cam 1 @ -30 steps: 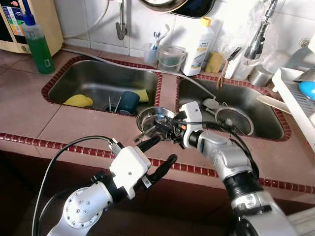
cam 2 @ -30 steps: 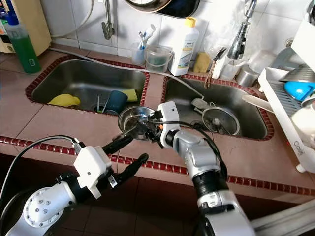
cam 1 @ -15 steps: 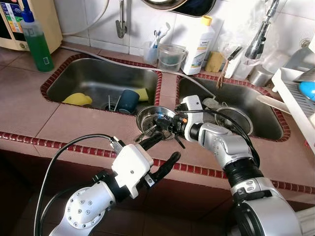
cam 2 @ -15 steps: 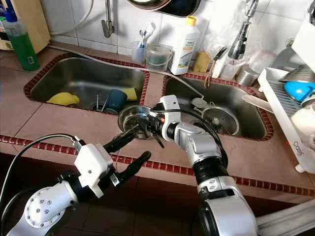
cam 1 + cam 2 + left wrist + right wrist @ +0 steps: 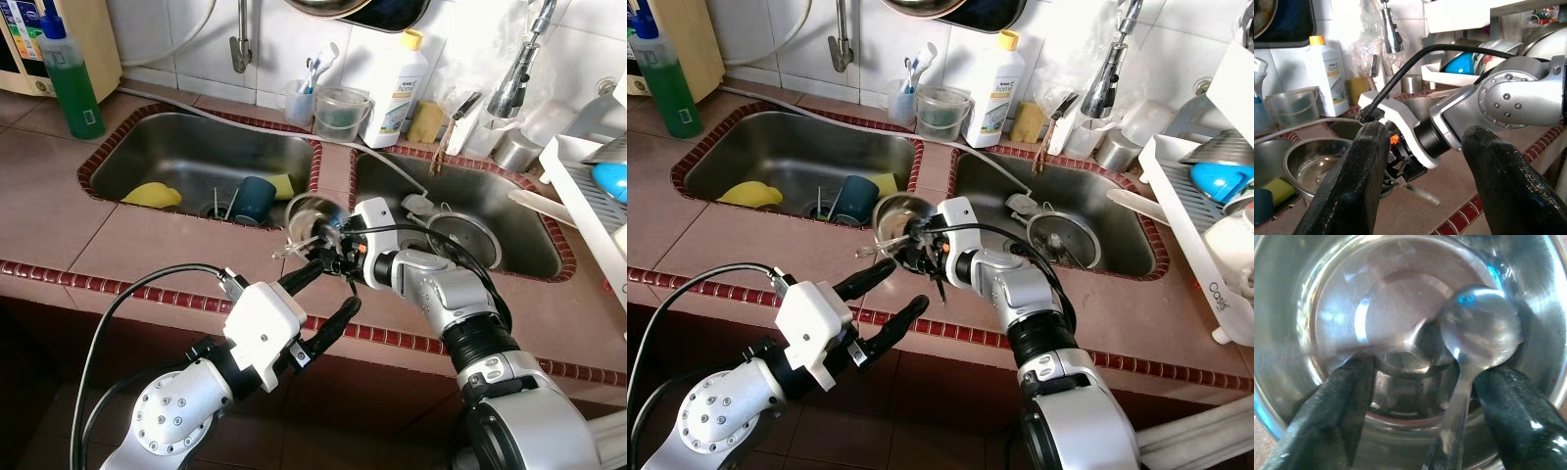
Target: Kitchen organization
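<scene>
Steel bowl [image 5: 312, 213] — tilted at sink edge [image 5: 315, 192]

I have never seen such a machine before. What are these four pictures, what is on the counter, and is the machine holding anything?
This is a humanoid robot with two silver arms, each ending in a gripper with two black fingers. The two wide pictures come from a camera on its head, looking down at a tiled kitchen counter with two steel sinks. The other two come from cameras on its wrists.

The right gripper reaches into a round steel bowl at the counter's middle; its wrist view shows a metal spoon inside the bowl, between the open fingers. Whether it grips anything I cannot tell. The left gripper is open and empty, near the counter's front edge.

A green soap bottle and a white bottle with yellow cap stand behind the sinks.
</scene>
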